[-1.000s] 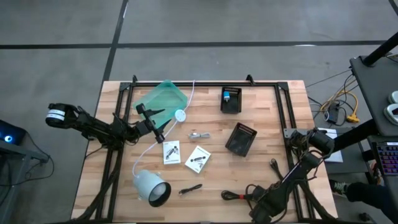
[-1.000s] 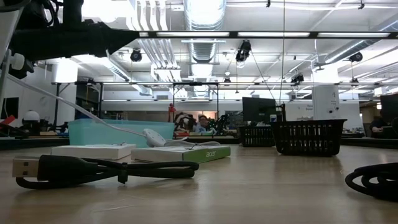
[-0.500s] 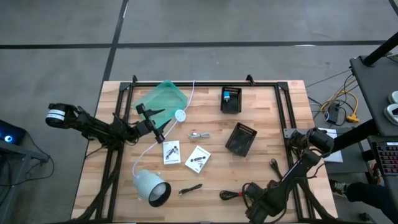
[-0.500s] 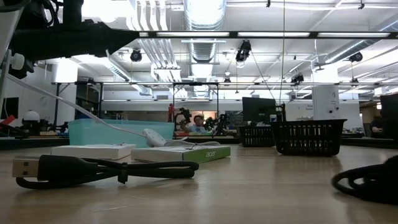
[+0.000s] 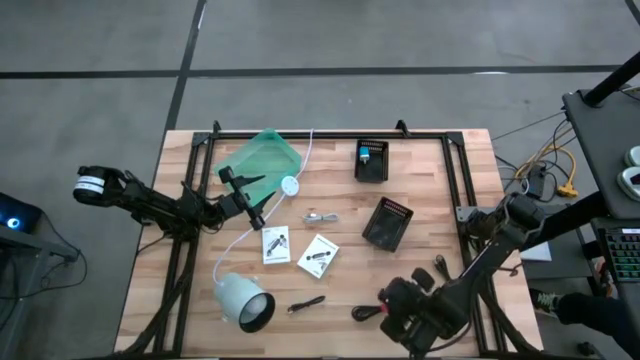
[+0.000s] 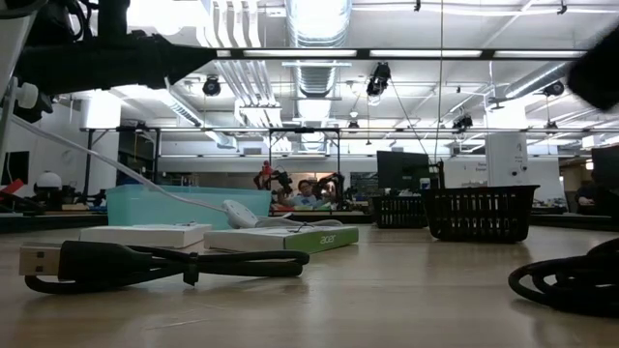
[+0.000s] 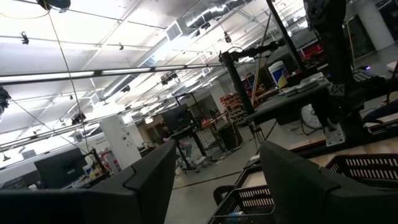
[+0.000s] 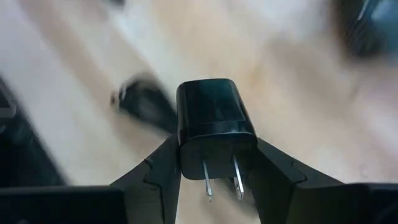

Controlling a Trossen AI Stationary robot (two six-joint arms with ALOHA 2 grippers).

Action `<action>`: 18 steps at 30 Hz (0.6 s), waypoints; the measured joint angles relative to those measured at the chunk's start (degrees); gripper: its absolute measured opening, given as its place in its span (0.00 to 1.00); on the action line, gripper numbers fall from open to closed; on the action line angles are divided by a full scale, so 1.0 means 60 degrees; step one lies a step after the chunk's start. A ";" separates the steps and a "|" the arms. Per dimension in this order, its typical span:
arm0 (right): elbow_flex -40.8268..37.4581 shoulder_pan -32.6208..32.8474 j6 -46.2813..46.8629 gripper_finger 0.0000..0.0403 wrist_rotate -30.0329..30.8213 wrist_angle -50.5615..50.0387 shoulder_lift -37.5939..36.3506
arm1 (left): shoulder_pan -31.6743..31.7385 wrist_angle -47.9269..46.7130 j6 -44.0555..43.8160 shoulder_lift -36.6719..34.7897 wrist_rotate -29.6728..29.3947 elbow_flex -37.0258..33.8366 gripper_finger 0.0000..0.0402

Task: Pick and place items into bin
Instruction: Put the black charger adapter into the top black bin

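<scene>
Right gripper jaws clamp a black plug near the table front edge; left gripper jaws parted.

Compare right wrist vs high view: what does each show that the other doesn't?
Right wrist only: the right gripper is shut on a black plug adapter, prongs showing. High only: the layout, with the teal bin, two black baskets, two white cards, the white lamp, and the left gripper near the bin. Both: the wooden table and the right gripper at its near right edge.
</scene>
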 joint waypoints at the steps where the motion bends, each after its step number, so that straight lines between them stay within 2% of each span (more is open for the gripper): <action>1: -0.0008 -0.0048 -0.0184 0.33 0.0532 -0.0141 -0.0001 | 0.0001 -0.0011 0.0000 0.0000 0.0000 0.0000 0.54; 4: -0.0187 -0.0308 -0.0748 0.33 0.1890 -0.0378 -0.0001 | 0.0001 -0.0001 0.0000 0.0000 0.0000 0.0000 0.54; 7: -0.0436 -0.0736 -0.1403 0.33 0.2457 -0.0385 -0.0001 | 0.0001 0.0003 0.0000 0.0000 0.0000 0.0004 0.54; 18: -0.0586 -0.3206 -0.4058 0.33 0.2624 -0.0523 -0.0048 | -0.0003 -0.0001 0.0000 0.0000 0.0004 0.0011 0.54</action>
